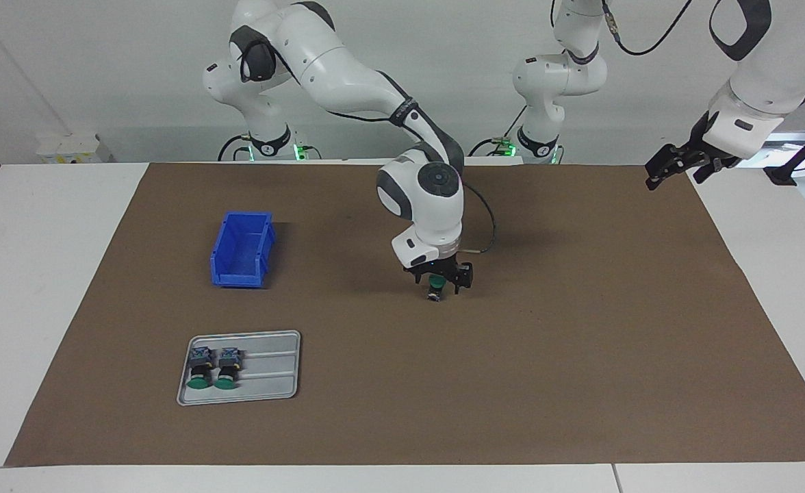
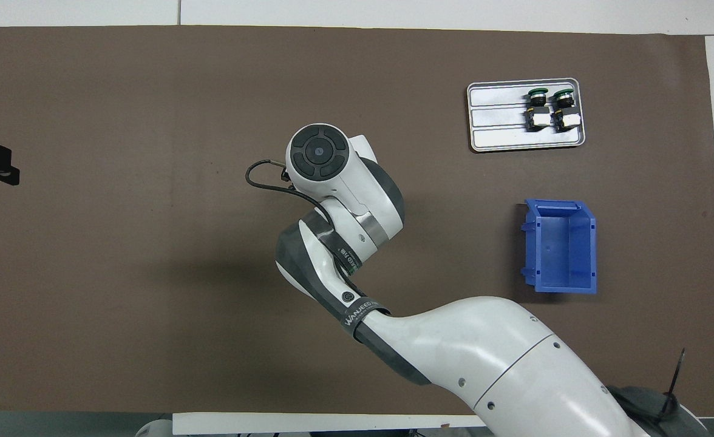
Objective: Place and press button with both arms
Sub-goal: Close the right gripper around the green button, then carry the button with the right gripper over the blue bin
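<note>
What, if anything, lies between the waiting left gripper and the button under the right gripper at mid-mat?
Nothing visible. Only bare brown mat separates the raised left gripper from the button between the right gripper's open fingers. Tray and blue bin sit elsewhere.

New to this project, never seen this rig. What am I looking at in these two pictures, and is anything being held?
Two white robot arms work at a table with a brown mat. One picture faces them across the table; the other looks down from above them. The right end effector is low over mid-mat with a green-capped push-button between its open fingers; whether the button already rests on the mat is unclear. The left end effector waits, open, raised at its own end. Toward the right arm's end lie a metal tray holding two more buttons and, nearer the robots, a blue bin.
</note>
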Available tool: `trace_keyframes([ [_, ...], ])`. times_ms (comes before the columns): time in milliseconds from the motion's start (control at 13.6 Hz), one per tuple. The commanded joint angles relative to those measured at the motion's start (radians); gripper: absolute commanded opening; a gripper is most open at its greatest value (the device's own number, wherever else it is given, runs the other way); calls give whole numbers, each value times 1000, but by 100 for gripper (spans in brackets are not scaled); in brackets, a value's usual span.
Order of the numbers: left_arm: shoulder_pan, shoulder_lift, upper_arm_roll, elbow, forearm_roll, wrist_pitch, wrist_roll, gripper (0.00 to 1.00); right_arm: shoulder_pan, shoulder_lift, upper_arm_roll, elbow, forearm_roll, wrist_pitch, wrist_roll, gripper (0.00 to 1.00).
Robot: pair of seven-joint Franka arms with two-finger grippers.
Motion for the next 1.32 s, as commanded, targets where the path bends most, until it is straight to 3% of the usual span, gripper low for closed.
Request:
trace_keyframes([
  [0, -3, -12, 9, 11, 3, -10, 8, 100, -3, -17, 3, -40, -18, 40, 8, 91],
  [147, 1, -16, 9, 11, 1, -9, 8, 100, -3, -9, 3, -39, -18, 54, 2, 61],
  [367, 0, -16, 9, 11, 1, -1, 7, 100, -6, -9, 4, -28, -18, 22, 0, 0],
  [586, -5, -18, 9, 9, 1, -3, 2, 100, -44, -30, 1, 21, -18, -125, -108, 0],
  [806, -5, -18, 7, 9, 1, -3, 2, 100, -179, -185, 1, -29, -15, -264, -404, 0],
  [1026, -5, -18, 7, 9, 0, -1, 1, 100, -376, -410, 1, -220, -9, -345, -781, 0],
  [1246, -5, -18, 9, 11, 1, -1, 10, 100, -533, -614, 1, -481, -3, -290, -995, 0],
])
